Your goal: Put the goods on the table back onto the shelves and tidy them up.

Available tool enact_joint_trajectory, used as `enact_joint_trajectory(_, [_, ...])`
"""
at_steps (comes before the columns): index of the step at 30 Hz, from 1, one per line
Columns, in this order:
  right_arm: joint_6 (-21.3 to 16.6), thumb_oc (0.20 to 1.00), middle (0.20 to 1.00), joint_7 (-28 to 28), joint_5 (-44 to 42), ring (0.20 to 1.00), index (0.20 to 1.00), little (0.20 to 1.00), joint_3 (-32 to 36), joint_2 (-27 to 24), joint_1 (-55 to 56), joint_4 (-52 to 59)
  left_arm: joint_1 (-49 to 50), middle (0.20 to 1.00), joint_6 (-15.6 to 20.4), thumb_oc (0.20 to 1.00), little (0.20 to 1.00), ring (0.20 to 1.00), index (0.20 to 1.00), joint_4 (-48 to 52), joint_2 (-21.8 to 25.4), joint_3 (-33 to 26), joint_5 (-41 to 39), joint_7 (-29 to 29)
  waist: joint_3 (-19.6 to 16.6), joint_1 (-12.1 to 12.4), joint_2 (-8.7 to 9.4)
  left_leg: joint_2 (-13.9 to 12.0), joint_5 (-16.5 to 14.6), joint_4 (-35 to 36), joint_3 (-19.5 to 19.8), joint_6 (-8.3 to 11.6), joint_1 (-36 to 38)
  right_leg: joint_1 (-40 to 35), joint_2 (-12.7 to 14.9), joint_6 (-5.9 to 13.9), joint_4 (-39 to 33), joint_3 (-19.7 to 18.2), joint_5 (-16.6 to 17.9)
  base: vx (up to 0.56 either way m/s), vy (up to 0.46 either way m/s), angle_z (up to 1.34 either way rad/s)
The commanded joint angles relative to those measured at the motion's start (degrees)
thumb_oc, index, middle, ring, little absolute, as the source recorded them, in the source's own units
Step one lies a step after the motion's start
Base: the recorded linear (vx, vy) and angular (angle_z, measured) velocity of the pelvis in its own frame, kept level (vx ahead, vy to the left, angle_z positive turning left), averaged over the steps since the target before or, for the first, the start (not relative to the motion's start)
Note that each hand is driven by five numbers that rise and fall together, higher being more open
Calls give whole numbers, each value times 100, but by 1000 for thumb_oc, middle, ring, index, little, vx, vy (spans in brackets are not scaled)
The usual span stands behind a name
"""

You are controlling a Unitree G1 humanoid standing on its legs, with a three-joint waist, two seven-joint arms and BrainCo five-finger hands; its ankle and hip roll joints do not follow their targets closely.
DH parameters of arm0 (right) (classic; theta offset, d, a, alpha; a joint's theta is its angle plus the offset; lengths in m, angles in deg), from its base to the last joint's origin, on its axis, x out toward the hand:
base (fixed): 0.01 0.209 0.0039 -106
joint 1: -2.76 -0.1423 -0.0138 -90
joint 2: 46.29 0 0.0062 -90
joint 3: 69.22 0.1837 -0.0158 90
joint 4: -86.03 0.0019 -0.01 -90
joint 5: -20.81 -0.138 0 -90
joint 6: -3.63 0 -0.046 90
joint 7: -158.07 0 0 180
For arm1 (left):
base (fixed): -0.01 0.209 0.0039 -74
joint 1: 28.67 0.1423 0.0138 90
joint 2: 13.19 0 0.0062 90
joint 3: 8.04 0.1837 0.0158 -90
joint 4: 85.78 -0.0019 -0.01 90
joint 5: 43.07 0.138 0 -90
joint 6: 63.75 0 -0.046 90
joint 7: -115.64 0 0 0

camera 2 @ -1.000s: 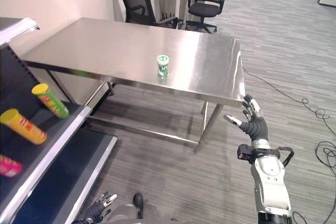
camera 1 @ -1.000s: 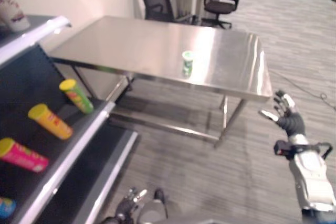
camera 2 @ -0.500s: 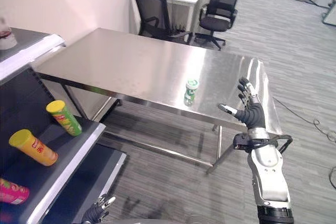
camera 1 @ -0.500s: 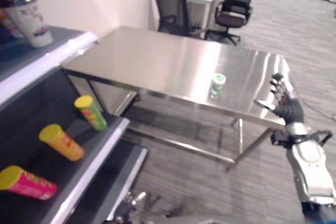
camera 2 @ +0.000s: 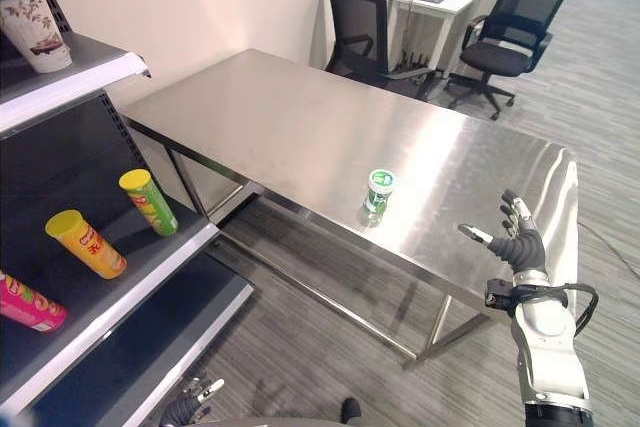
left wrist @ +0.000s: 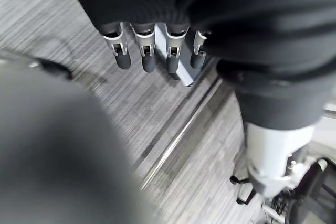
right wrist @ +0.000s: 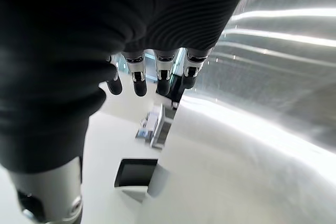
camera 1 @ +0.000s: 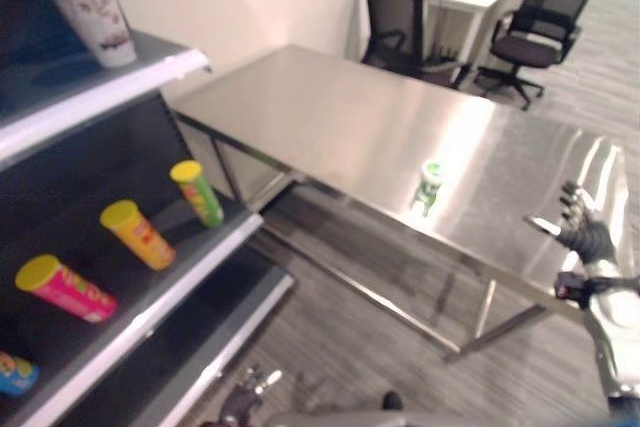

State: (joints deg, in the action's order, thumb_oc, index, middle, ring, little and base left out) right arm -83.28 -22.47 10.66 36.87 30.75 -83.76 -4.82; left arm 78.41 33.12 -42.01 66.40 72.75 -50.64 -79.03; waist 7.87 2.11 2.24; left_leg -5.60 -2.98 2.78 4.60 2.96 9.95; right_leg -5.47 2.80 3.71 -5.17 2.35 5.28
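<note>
Right hand [camera 2: 519, 244] has been raised near table [camera 2: 300, 127] edge, fingers spread wide, nothing held; green cup [camera 2: 378, 190] at its 9 o'clock. Left hand [camera 2: 185, 409] hung low, fingers relaxed.

You have a small green-and-white cup [camera 2: 379, 190] on the bare brushed-steel surface [camera 2: 300, 127]. On the black shelves with white front edges [camera 2: 110, 282] stand a green tube with a yellow lid [camera 2: 149, 201], a yellow tube with red print [camera 2: 86, 243] and a pink tube [camera 2: 28, 302]; the top shelf carries a white patterned cup with an orange top [camera 2: 30, 13]. The floor is grey striped carpet [camera 2: 330, 347], and the two office chairs [camera 2: 497, 39] are black mesh.
</note>
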Motion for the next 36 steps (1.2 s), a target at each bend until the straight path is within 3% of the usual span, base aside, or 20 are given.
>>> enact_joint_trajectory(1, [-325,1000,1000,-174,-150,1000,1000,1000,87,-450,-476,-67,-187,1000,168,1000,1000,1000,1000,156,158,108,36,10,-287,131,91,102,530,222,-667,-122,-45,180,252,-177,17,174,82,30,-83,15])
enact_joint_trajectory(16, [-100,1000,1000,-454,-57,1000,1000,1000,-916,-708,-984,25,-5,1000,182,1000,1000,1000,1000,159,202,3,39,14,-261,389,170,-66,513,222,-706,-91,-227,164,192,-141,17,267,-30,17,-51,7])
enact_joint_trajectory(24, [-58,1000,1000,-476,367,1000,1000,1000,-1466,-1068,-1475,-706,0,1000,156,1000,1000,1000,1000,169,245,-80,5,-1,-202,579,165,-52,446,222,-700,-90,-326,151,233,-140,17,346,-84,2,-4,3])
enact_joint_trajectory(36, [-39,1000,1000,-385,409,1000,1000,1000,-1740,-1107,-2052,-1082,60,1000,171,1000,1000,1000,1000,104,329,-93,42,-25,-133,696,140,-59,431,222,-695,-86,-372,133,255,-131,17,394,-104,4,3,2])
